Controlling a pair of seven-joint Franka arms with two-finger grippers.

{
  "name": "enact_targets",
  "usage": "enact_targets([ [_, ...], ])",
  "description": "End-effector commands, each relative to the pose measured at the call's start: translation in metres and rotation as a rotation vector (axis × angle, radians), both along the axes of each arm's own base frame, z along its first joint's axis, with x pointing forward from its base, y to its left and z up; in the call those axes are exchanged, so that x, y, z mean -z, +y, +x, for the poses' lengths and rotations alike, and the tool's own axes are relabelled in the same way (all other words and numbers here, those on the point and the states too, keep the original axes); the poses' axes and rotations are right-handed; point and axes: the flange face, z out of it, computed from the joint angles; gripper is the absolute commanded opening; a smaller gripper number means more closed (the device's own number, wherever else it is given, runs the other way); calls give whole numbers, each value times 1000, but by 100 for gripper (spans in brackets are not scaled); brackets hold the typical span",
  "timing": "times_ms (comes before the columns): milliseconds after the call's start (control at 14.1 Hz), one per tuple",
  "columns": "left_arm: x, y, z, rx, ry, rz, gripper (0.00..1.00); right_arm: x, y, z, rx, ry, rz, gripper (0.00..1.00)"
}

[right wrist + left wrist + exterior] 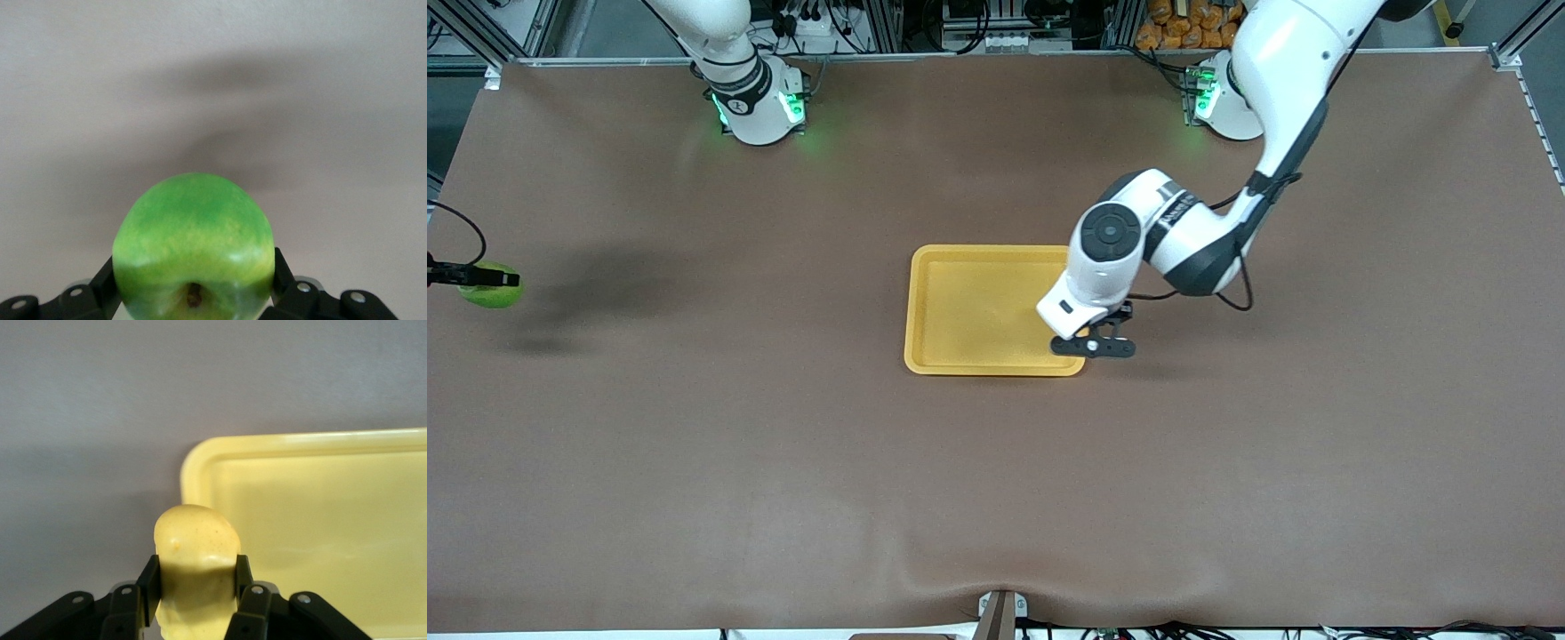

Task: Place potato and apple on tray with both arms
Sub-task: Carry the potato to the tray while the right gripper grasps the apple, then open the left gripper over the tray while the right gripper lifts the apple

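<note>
The yellow-orange tray lies at the table's middle. My left gripper is shut on the yellow-tan potato and holds it over the tray's corner nearer the camera, toward the left arm's end. The potato is hidden under the hand in the front view. The left wrist view shows the tray's rim beside the potato, with my left gripper clamped round it. My right gripper is shut on the green apple over the table's edge at the right arm's end. The right wrist view shows the apple in my right gripper.
The brown table cover is bare around the tray. The arms' bases glow green along the table's edge farthest from the camera. The right arm's shadow falls on the cover near the apple.
</note>
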Motion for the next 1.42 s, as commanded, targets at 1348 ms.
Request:
enact_targets([
  [1348,62,-40,-19,-93,-2,102,38,-148,165,67,-249,120,22,0],
])
